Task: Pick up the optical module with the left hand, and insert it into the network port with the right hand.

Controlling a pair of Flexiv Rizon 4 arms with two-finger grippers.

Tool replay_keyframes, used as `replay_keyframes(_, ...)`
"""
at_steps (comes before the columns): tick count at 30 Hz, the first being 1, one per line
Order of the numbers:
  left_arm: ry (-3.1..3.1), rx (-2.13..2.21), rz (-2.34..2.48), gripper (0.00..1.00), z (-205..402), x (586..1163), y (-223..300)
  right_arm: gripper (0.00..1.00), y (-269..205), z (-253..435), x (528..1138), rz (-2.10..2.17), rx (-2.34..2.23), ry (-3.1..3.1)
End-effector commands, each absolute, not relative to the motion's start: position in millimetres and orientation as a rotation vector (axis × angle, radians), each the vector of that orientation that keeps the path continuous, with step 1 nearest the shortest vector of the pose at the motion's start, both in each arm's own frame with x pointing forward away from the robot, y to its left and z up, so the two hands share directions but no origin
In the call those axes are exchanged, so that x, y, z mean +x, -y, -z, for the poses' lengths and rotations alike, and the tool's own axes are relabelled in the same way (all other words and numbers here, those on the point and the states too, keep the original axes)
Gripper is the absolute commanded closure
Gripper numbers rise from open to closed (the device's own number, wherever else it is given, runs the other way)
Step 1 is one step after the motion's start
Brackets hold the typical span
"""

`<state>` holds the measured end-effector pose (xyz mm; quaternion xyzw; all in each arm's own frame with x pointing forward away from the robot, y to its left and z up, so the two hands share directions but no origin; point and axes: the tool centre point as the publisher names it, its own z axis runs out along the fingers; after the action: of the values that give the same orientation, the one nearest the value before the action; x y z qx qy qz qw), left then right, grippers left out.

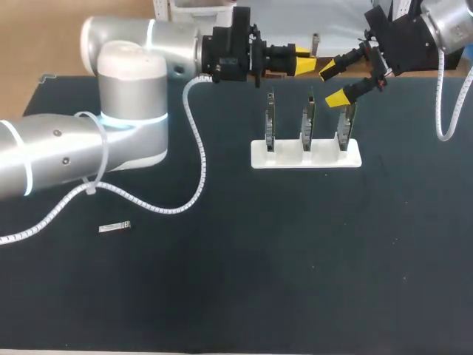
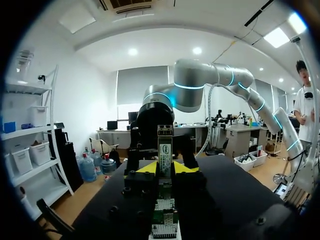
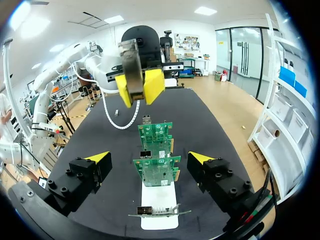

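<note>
My left gripper is shut on the optical module, a slim metal block with a label, which stands upright between the yellow tips. In the head view this gripper hangs over the far side of the table, just behind the card stand. Three green network cards stand in that white stand, each with a metal port. My right gripper is open above the rightmost card and faces the left gripper. From the right wrist, its fingers straddle the cards, with the held module ahead.
A second silver module lies on the dark table at the front left, near the left arm's white cable. The right arm's cable hangs at the far right.
</note>
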<state>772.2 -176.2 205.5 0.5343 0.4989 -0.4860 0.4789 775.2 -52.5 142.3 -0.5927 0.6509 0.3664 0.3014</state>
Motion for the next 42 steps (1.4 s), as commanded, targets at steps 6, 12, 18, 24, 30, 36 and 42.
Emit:
replay_keyframes(6, -1.239, 1.305, 1.200, 1.00, -195, 771, 182, 0.00, 52, -142, 774, -0.969, -1.571, -1.727)
replay_keyframes(12, -1.246, 1.287, 1.204, 1.00, -193, 769, 185, 0.00, 52, -142, 774, -0.969, -1.571, -1.727)
replay_keyframes(18, -1.252, 1.271, 1.204, 1.00, -190, 764, 191, 0.00, 52, -142, 774, -0.969, -1.571, -1.727)
replay_keyframes(24, -1.250, 1.263, 1.226, 1.00, -187, 762, 191, 0.00, 52, -142, 774, -0.969, -1.571, -1.727)
replay_keyframes(30, -1.247, 1.261, 1.240, 1.00, -181, 762, 188, 0.00, 52, -142, 774, -0.969, -1.571, -1.727)
replay_keyframes(36, -1.264, 1.259, 1.229, 1.00, -176, 764, 186, 0.00, 52, -142, 774, -0.969, -1.571, -1.727)
replay_keyframes(42, -1.268, 1.271, 1.211, 1.00, -173, 766, 186, 0.00, 52, -142, 774, -0.969, -1.571, -1.727)
